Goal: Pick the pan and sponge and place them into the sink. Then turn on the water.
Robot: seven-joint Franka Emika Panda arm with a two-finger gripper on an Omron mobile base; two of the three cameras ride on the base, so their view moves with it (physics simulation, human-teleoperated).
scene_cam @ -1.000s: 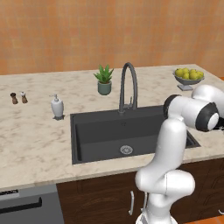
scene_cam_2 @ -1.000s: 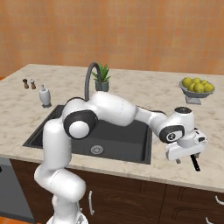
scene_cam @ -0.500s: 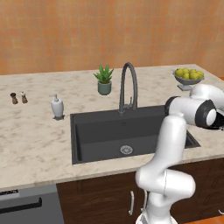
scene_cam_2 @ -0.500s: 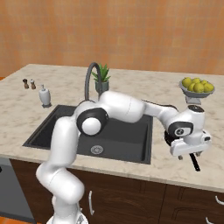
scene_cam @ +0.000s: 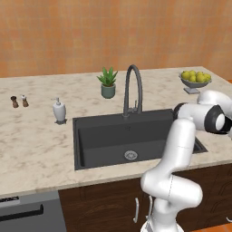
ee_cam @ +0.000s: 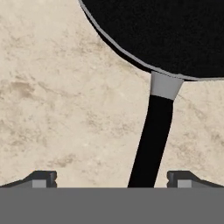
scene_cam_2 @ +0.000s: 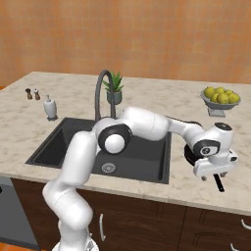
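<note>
Lower and farther right than a second ago, my arm now reaches out over the counter beside the sink [scene_cam: 86,149].

From the left base view, my forearm bends toward 3 o'clock past the basin's right rim.

From the right base view, my gripper [scene_cam_2: 215,171] hangs over the pan [scene_cam_2: 188,156], which lies on the counter just right of the basin, its handle [scene_cam_2: 218,183] pointing toward 5 o'clock.

From the hand view, the black pan fills 12 to 2 o'clock; its handle runs down between my two fingertips [ee_cam: 41,178], which stand spread apart, touching nothing.

I judge I am mid-approach for the pan pickup. Next I should descend and clamp the handle.
</note>
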